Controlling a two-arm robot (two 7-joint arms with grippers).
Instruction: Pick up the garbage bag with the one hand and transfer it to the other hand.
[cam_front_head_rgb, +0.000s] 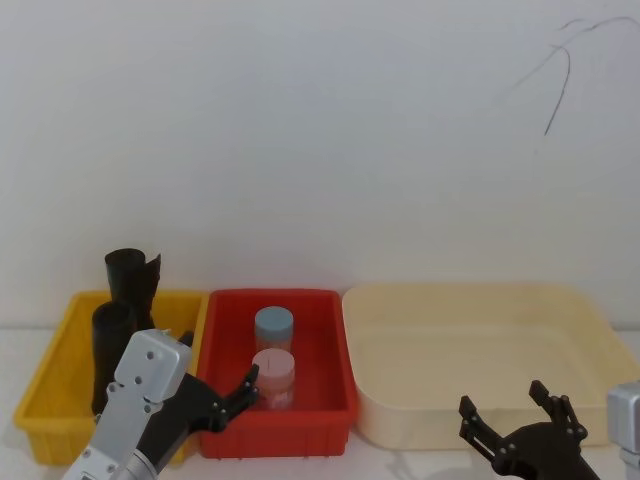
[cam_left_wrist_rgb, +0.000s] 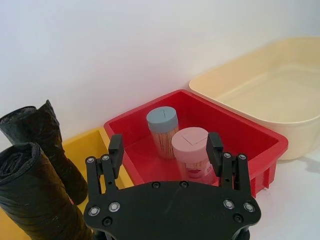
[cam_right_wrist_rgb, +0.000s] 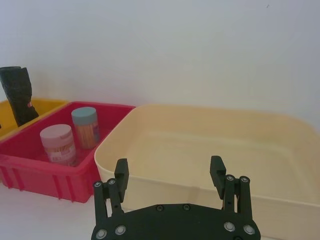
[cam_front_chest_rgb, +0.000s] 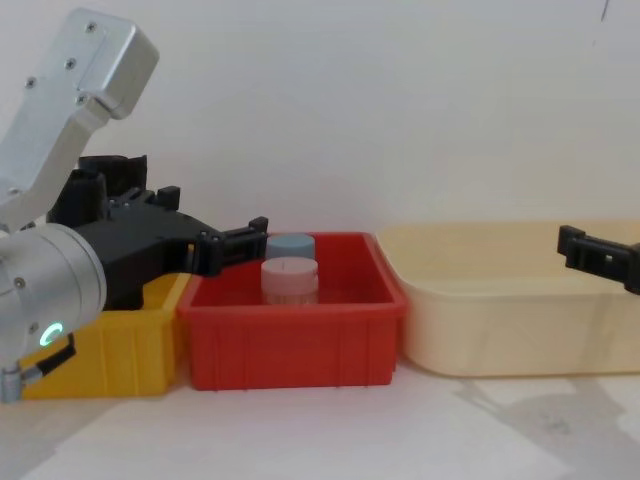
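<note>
Our left gripper (cam_front_head_rgb: 222, 388) hangs, fingers apart, above the seam between the yellow bin (cam_front_head_rgb: 40, 405), which holds the garbage bag (cam_front_head_rgb: 112, 340), and the red bin (cam_front_head_rgb: 320, 422), while our right gripper (cam_front_head_rgb: 500, 398) hovers wide-spread at the cream tub (cam_front_head_rgb: 480, 350)'s front wall.

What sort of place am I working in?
Probably a robot test bench: plain white wall, a yellow bin, red bin and cream tub lined up on a white table, with staged props like the garbage bag.
</note>
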